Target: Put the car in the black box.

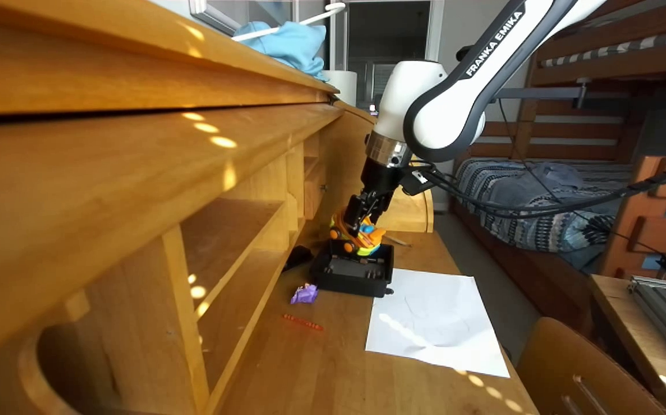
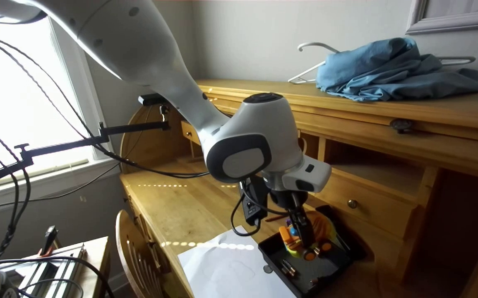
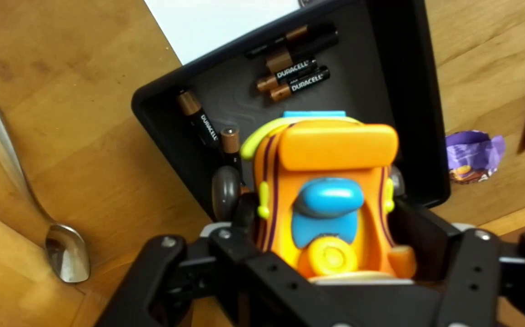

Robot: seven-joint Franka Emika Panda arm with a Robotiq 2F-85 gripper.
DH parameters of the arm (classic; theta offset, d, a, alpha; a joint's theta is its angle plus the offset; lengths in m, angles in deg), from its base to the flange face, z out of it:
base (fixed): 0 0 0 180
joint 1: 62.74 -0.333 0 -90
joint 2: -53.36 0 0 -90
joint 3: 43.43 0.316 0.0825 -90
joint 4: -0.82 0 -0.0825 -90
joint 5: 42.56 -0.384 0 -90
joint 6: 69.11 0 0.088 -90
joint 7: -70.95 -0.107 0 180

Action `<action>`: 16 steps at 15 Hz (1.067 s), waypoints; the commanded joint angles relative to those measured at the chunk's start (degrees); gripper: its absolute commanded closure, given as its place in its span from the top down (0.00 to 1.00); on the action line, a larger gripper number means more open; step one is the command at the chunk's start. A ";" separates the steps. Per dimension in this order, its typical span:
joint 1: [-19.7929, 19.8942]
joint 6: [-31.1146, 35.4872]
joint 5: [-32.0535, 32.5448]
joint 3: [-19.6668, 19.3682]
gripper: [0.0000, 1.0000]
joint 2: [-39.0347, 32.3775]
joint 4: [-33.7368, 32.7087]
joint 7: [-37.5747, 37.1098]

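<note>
The car (image 3: pixel 339 147) is an orange and yellow toy with a blue seat and dark wheels. It also shows in both exterior views (image 1: pixel 374 235) (image 2: pixel 322 225). My gripper (image 3: pixel 323 208) has one finger on each side of the car and is shut on it; the gripper shows in both exterior views (image 1: pixel 354 227) (image 2: pixel 307 244). The car is tilted and hangs over the black box (image 3: pixel 407 95), towards one end. The box shows in both exterior views (image 1: pixel 341 284) (image 2: pixel 325 267). I cannot tell whether the car touches the box. The car's underside is hidden.
Several batteries (image 3: pixel 296 75) lie in the box. A purple wrapper (image 1: pixel 305 294) and red crayon (image 1: pixel 303 322) lie beside it. A white paper sheet (image 1: pixel 436 323) lies next to the box. A spoon (image 3: pixel 67 252) lies on the desk. Desk shelves (image 1: pixel 234 259) rise close by.
</note>
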 commanded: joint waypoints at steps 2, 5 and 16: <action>0.33 -6.55 -1.48 1.23 0.50 -3.43 -5.40 -3.15; 1.02 -8.45 -2.30 2.03 0.50 -4.63 -6.71 -3.34; 3.53 -7.99 -5.80 3.61 0.50 -7.91 -8.53 -2.73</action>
